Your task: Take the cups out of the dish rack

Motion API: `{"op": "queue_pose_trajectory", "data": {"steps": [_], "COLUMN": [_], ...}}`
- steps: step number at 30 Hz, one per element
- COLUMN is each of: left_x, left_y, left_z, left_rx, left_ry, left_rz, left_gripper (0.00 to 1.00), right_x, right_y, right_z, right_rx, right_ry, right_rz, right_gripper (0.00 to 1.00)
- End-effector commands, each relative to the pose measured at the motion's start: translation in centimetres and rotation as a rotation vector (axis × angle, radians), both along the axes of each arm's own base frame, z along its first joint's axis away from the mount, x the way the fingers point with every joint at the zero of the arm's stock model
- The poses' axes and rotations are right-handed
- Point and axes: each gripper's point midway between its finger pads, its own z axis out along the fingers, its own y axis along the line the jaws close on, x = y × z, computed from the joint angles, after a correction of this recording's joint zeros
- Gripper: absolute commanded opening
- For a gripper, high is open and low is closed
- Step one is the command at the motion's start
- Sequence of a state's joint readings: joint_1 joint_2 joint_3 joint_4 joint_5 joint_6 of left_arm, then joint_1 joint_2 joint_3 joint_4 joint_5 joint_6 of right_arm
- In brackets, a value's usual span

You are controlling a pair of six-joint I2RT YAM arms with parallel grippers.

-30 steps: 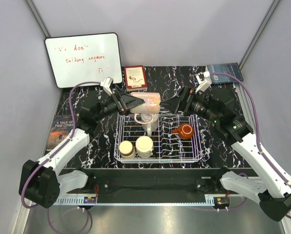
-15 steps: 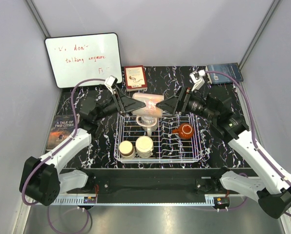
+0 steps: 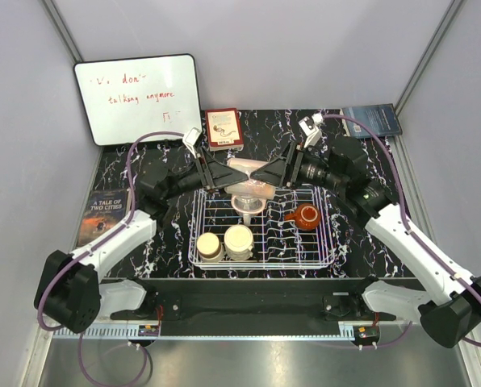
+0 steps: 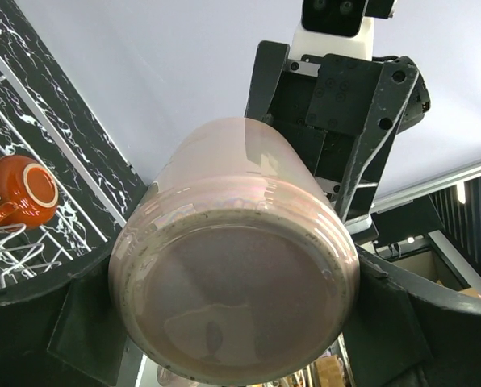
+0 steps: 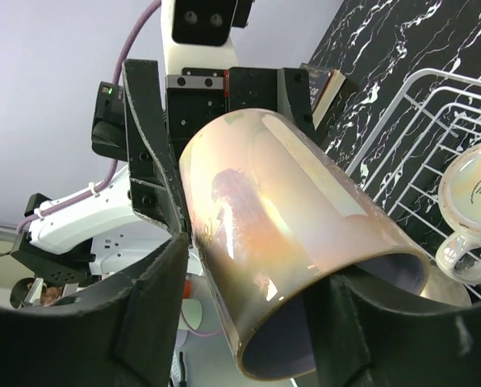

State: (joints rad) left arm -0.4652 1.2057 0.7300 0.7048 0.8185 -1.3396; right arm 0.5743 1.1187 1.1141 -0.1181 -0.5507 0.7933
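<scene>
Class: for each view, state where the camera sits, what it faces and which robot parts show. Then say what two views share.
Top external: above and behind the bases, looking down on the dish rack; both arms show, left gripper and right gripper at the pink cup.
Left wrist: on the left arm, facing the cup's base; own fingers flank it, right gripper beyond.
Right wrist: on the right arm, facing the cup's mouth; one own finger inside it, the other outside, left gripper beyond.
Shared: both wrist views show the pink cup, opposite ends.
</scene>
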Motion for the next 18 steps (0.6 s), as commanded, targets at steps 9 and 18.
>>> {"op": "queue_pose_trajectory", "data": {"steps": [9, 18], "left_x": [-0.5, 0.4], "left_y": [-1.1, -1.5], "left_z": [4.0, 2.2], "left_rx": [-0.058, 0.038], "left_ry": [-0.162, -0.126], "left_rz": [-0.052, -0.036], "left_gripper": [0.00, 0.70], "right_x": [-1.8, -1.9], "right_y": [0.8, -0.8], "right_z": [2.0, 1.7], "right_rx": [0.092, 0.032], "right_ry": [-0.051, -0.085], "right_rz": [0.119, 0.030], "right_gripper": [0.20, 0.00]}}
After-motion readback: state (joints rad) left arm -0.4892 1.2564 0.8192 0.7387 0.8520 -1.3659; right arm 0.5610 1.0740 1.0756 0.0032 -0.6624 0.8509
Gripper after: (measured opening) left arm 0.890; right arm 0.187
